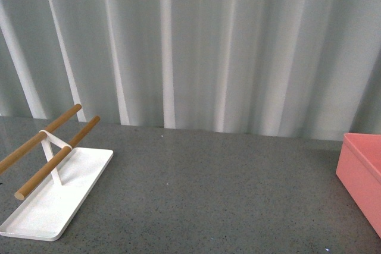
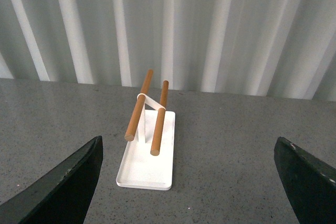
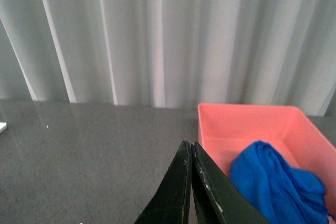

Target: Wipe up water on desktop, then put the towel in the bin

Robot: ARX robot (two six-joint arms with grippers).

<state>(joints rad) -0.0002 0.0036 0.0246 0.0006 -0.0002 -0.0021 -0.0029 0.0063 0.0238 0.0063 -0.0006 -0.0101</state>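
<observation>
Soft, even light — faint shadows, slight blur, no glare.

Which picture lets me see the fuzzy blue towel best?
The right wrist view. There the bright blue fuzzy microfibre towel lies bunched inside the salmon-pink rectangular plastic bin, right beside the shut right tool. The front view shows only the bin's near corner, no towel. The left wrist view shows neither.

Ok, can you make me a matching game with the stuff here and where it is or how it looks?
Things:
1. towel
2. wooden rods
3. left gripper
4. right gripper

Descriptions:
A. fingers pressed together
B. bunched up inside the pink bin
C. fingers wide apart
D. held above the white tray

Pairs: 1-B, 2-D, 3-C, 4-A
</observation>
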